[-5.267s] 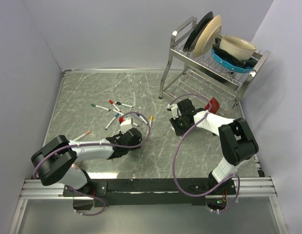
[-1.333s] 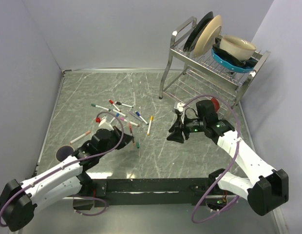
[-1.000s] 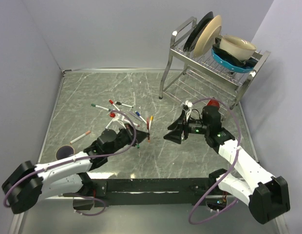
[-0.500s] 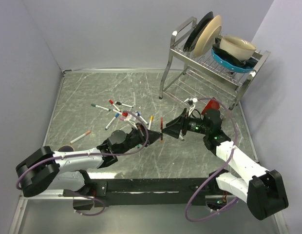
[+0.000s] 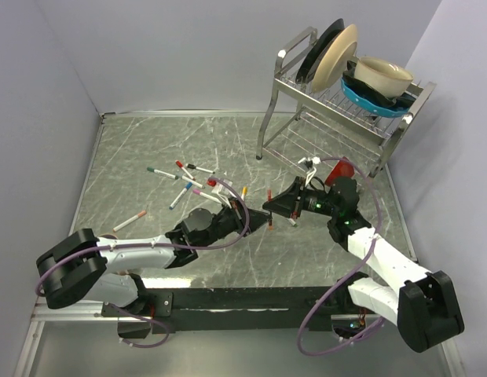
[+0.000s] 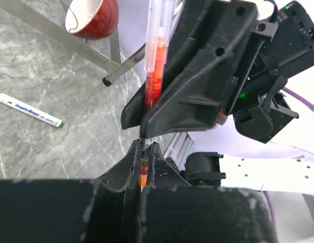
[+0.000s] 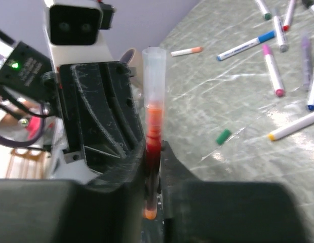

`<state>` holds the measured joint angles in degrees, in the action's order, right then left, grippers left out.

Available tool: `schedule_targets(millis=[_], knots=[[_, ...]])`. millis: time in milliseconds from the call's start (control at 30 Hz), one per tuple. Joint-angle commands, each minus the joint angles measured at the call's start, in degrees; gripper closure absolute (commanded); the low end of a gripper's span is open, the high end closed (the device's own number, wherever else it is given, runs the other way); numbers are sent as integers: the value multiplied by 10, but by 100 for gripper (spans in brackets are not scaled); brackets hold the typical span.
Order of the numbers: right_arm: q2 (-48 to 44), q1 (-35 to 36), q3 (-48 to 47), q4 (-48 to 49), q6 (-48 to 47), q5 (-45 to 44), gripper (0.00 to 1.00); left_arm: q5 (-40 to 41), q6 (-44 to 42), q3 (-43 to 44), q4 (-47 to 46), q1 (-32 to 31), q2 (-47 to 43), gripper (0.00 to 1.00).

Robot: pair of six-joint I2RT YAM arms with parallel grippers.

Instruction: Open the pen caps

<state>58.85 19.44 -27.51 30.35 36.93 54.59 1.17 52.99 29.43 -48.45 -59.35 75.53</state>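
Two clenched pincers share one red-inked clear pen (image 7: 153, 116): left gripper (image 6: 142, 152) at its orange end (image 6: 142, 177), right gripper (image 7: 153, 167) just up-barrel.

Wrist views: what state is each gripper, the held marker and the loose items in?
left gripper, shut on the red marker.
right gripper, shut on the red marker.
red marker, held off the table between both.
green cap, loose on the table.
other markers, lying flat, several capped.

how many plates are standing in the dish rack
2: a black plate on edge at the left end of the dish rack, and a cream plate right beside it. The stacked bowls to their right might hide more.
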Motion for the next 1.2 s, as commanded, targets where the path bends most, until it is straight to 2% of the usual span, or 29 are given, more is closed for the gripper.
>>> schedule_targets(millis=[0, 67, 100, 167, 200, 300, 467, 567, 967, 1000, 1167], knots=[[-1, -2, 6, 52, -5, 38, 100, 7, -14, 36, 24, -1, -10, 97], [-7, -2, -1, 31, -46, 52, 100, -4, -24, 37, 32, -1, -18, 69], [-10, -3, -5, 17, -66, 58, 100, -6, -27, 27, 23, -1, -23, 45], [-15, -4, -24, -43, -145, 73, 100, -6, -36, 13, 22, -2, -52, 28], [-16, -5, -33, -70, -176, 82, 100, -5, -40, 3, 26, -1, -63, 10], [-10, -10, -56, -150, -260, 124, 100, 27, -56, -10, 65, 1, -116, 2], [-6, -10, -61, -171, -286, 166, 100, 52, -80, -1, 107, 18, -158, 2], [-6, -10, -59, -163, -276, 170, 100, 36, -86, 24, 114, 33, -141, 6], [7, -11, -58, -141, -252, 186, 100, -68, -89, 85, 33, 37, -23, 35], [7, -11, -57, -137, -250, 187, 100, -75, -90, 90, 29, 37, -17, 42], [11, -11, -56, -129, -241, 191, 100, -78, -89, 99, 20, 38, 0, 59]])
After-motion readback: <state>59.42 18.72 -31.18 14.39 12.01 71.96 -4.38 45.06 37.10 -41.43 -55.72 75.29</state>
